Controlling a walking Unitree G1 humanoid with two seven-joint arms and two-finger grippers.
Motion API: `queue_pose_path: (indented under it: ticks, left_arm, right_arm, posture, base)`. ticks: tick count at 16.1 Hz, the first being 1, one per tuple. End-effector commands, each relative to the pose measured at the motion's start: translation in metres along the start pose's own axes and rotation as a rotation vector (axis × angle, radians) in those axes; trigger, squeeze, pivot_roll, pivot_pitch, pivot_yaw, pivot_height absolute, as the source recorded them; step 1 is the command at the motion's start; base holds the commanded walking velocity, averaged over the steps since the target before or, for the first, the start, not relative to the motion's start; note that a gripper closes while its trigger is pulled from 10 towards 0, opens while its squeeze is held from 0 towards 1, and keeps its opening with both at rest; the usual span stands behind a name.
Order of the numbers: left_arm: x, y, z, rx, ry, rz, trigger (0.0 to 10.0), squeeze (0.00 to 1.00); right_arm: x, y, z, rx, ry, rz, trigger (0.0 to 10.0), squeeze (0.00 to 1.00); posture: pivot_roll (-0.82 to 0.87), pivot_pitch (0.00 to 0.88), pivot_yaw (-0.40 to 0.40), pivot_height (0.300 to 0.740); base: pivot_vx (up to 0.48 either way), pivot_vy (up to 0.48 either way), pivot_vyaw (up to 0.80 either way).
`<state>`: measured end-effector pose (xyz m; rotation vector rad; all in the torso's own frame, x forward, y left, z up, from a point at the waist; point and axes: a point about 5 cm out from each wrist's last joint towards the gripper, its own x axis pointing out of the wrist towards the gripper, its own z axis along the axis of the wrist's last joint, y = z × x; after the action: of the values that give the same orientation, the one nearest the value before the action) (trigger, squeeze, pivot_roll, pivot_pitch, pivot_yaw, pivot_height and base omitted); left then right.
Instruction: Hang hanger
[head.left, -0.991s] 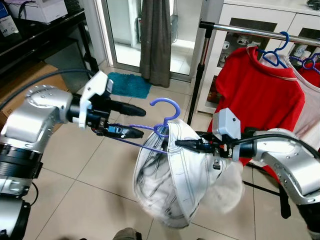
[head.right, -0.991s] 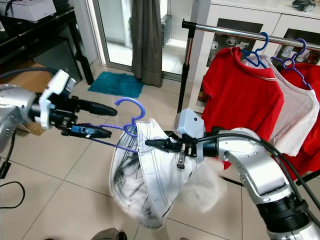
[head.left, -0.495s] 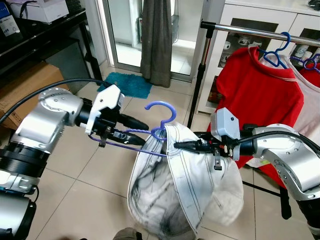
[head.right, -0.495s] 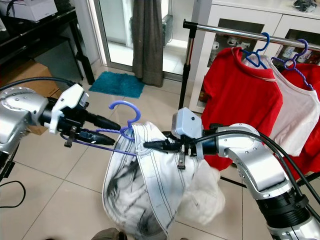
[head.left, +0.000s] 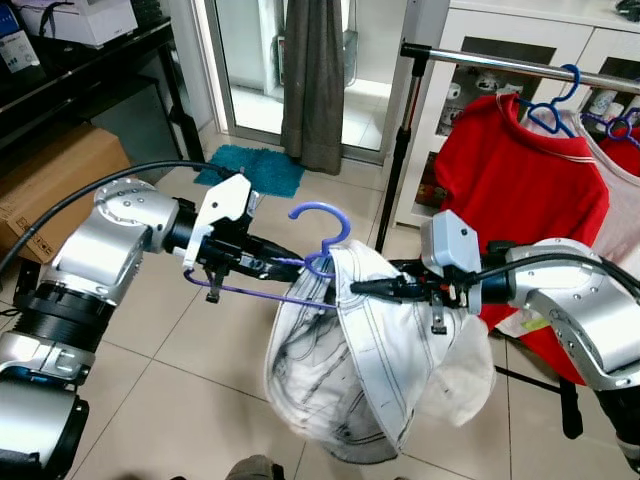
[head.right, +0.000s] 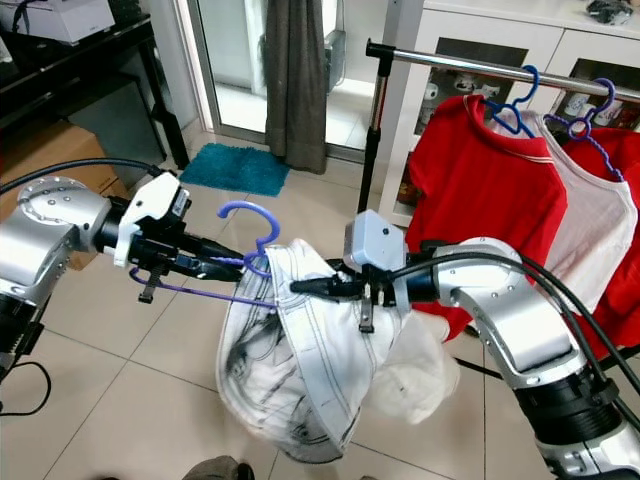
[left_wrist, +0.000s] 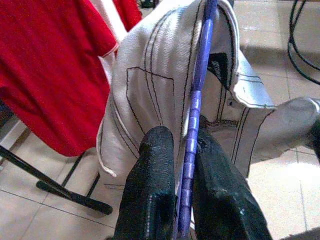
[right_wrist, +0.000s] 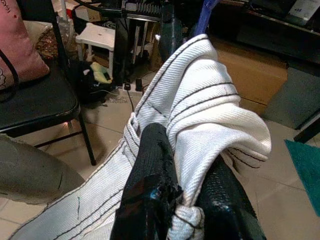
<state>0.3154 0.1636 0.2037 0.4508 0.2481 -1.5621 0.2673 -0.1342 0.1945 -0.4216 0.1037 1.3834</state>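
A purple hanger (head.left: 318, 228) carries a white garment (head.left: 350, 380) with dark stitching, held up between my two arms above the tiled floor. My left gripper (head.left: 288, 264) is shut on the hanger's purple bar (left_wrist: 192, 125), which runs between its black fingers (left_wrist: 152, 190). My right gripper (head.left: 362, 288) is shut on a fold of the white garment (right_wrist: 200, 130) just right of the hook. The clothes rail (head.left: 520, 64) stands at the back right with a red shirt (head.left: 525, 190) on a blue hanger (head.left: 548, 105).
A white shirt (head.right: 600, 225) hangs beside the red one on the rail, whose black upright (head.left: 398, 150) stands behind the hanger. A cardboard box (head.left: 55, 180) and black shelf are at the left. A dark curtain (head.left: 310, 75) and teal mat (head.left: 255, 168) lie ahead.
The left gripper with the hanger has shifted slightly right and down. The white garment has swung and hangs more gathered. The left gripper has closed on the hanger; the right grip is unchanged.
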Motion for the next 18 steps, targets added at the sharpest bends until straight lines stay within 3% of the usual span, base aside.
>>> queue_pose_path:
  ticks: [1,6,7,8,9,10,18]
  left_arm:
    - [0.002,0.003,0.004,0.014,-0.045,0.044,0.0,0.0]
    - [0.016,-0.004,-0.003,0.002,-0.12,0.11,0.0,0.0]
    - [0.02,-0.005,0.0,0.01,-0.149,0.121,0.0,0.0]
    - [0.022,-0.005,0.001,0.013,-0.157,0.121,0.0,0.0]
    - [0.025,-0.005,0.003,0.024,-0.165,0.124,0.0,0.0]
    - [0.027,-0.004,0.004,0.032,-0.174,0.132,0.0,0.0]
    - [0.032,0.006,0.003,0.045,-0.187,0.263,0.0,0.0]
  right_arm:
    - [0.0,-0.003,0.017,-0.092,-0.051,0.017,0.0,0.0]
    - [-0.004,-0.011,0.02,-0.118,-0.036,0.018,0.0,0.0]
    - [-0.007,-0.016,0.021,-0.143,-0.029,0.003,8.5,0.0]
    - [-0.008,-0.018,0.022,-0.15,-0.027,-0.006,10.0,0.0]
    - [-0.01,-0.022,0.023,-0.142,-0.029,-0.01,10.0,0.69]
    - [-0.013,-0.025,0.024,-0.139,-0.03,-0.012,10.0,1.0]
    - [-0.024,-0.037,0.027,-0.161,-0.063,-0.152,10.0,1.0]
  posture:
    - [-0.03,0.0,0.03,0.74]
    - [-0.05,0.0,-0.003,0.74]
    - [-0.05,0.0,-0.015,0.74]
    - [-0.06,0.0,-0.019,0.74]
    - [-0.06,0.0,-0.026,0.74]
    - [-0.07,0.0,-0.029,0.74]
    - [-0.07,0.0,-0.007,0.74]
  base:
    - [0.0,0.0,0.0]
    - [0.0,0.0,0.0]
    - [0.0,0.0,0.0]
    - [0.0,0.0,0.0]
    - [0.0,0.0,0.0]
    - [0.0,0.0,0.0]
    - [0.0,0.0,0.0]
